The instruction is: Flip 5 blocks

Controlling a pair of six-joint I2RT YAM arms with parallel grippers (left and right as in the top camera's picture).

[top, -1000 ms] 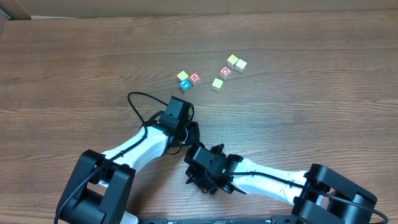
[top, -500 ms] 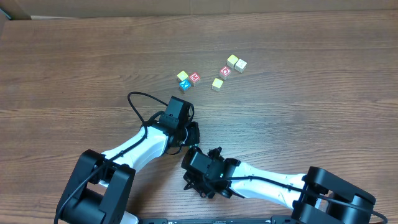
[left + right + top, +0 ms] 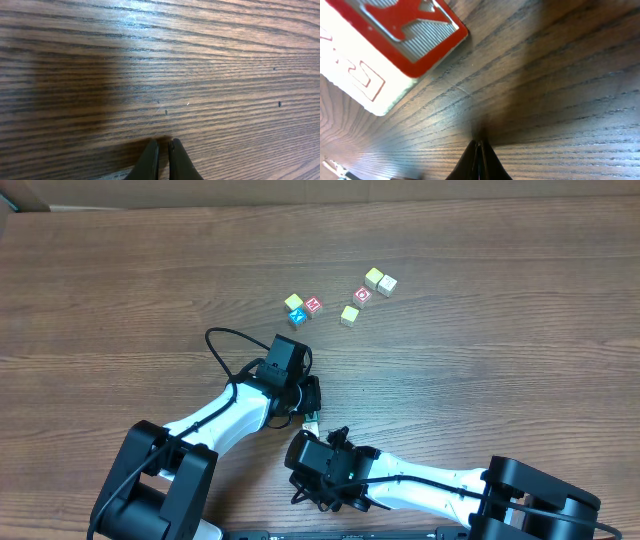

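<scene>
Several small blocks (image 3: pixel 349 315) lie in a loose group at the table's far middle, with yellow-green, red, blue and pale faces. One more block (image 3: pixel 390 45), red on top with a pale side, fills the upper left of the right wrist view, close ahead of my right gripper (image 3: pixel 479 144). That gripper is shut and empty, low over the wood. In the overhead view my right gripper (image 3: pixel 305 475) is near the front edge. My left gripper (image 3: pixel 164 142) is shut too, with nothing in it, and rests just above bare wood (image 3: pixel 310 395), well short of the group.
The brown wooden table (image 3: pixel 520 360) stretches wide to both sides. Both white arms (image 3: pixel 220 420) reach in from the front edge and nearly cross at the front middle. A black cable (image 3: pixel 222 340) loops beside the left wrist.
My right gripper has slid left and toward the front edge. The left arm and the blocks have stayed where they were.
</scene>
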